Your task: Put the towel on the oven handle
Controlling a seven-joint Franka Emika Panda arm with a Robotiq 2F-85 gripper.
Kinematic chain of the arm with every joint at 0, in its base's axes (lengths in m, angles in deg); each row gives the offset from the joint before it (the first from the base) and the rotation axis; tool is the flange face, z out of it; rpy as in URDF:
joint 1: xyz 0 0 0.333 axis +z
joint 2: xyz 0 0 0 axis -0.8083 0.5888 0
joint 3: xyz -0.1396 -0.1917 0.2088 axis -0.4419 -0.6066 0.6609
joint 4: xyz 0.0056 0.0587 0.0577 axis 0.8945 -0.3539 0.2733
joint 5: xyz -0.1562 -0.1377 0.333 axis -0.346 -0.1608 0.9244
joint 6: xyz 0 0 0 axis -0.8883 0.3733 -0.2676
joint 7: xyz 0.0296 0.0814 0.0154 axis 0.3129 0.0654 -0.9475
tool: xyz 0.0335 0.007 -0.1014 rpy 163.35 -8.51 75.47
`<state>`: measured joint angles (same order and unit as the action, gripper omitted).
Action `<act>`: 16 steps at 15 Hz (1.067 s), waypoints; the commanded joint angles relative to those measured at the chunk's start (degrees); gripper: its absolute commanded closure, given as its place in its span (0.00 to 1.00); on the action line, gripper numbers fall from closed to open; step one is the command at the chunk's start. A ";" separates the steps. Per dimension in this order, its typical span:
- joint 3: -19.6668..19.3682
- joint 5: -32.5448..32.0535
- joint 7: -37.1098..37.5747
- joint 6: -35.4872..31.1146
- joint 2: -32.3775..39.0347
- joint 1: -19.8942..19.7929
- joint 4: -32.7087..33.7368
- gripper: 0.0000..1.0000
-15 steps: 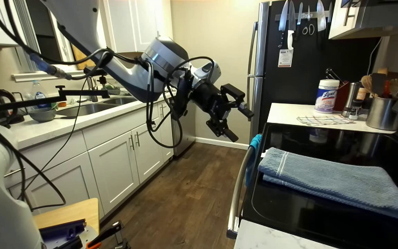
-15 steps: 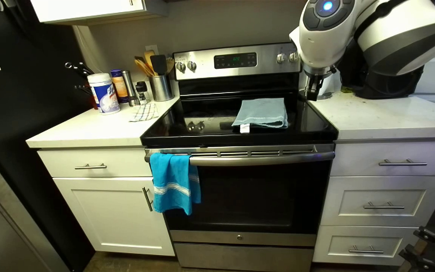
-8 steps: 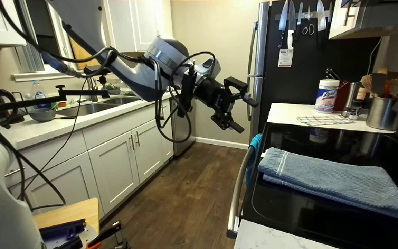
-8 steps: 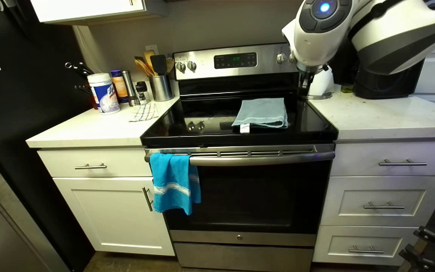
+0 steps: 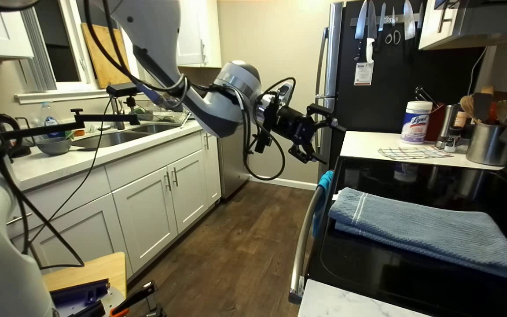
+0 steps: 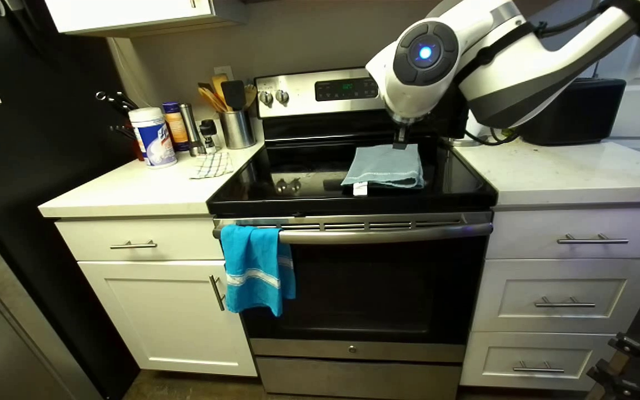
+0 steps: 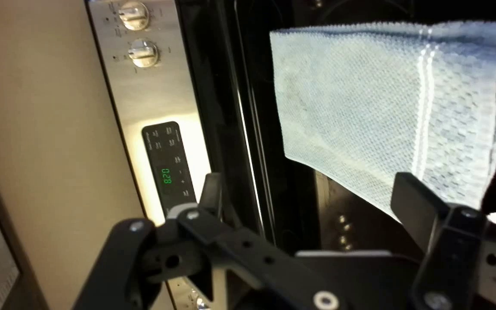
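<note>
A folded blue-grey towel with white stripes (image 5: 420,229) lies on the black stovetop; it also shows in an exterior view (image 6: 384,165) and the wrist view (image 7: 351,94). The steel oven handle (image 6: 386,236) runs along the oven front and shows edge-on in an exterior view (image 5: 302,246). My gripper (image 5: 330,144) is open and empty, held in the air above stove height and apart from the towel. In the wrist view my gripper (image 7: 308,181) has widely spaced fingers, the right one overlapping the towel's edge in the picture. In an exterior view the arm's wrist mostly hides it.
A bright blue towel (image 6: 253,272) hangs on the handle's left end. A wipes tub (image 6: 153,138) and a utensil holder (image 6: 236,129) stand on the counter beside the stove. The control panel (image 6: 348,89) rises behind the stovetop. Cables (image 5: 275,176) loop below the wrist.
The arm has moved sideways across the stove front, rightward in one exterior picture and leftward in the other, bringing the gripper in line with the folded towel. The gripper stays open; the towels are unmoved.
</note>
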<state>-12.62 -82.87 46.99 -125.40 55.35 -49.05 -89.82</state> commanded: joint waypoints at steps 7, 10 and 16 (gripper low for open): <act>-0.79 -0.75 -1.27 -5.02 8.80 1.70 5.49 0.00; -1.08 -1.65 -0.51 -4.56 10.93 1.99 5.77 0.00; -2.09 -4.26 -0.28 -3.23 14.70 2.10 7.81 0.00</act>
<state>-13.70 -85.08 46.94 -129.76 68.69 -47.57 -83.39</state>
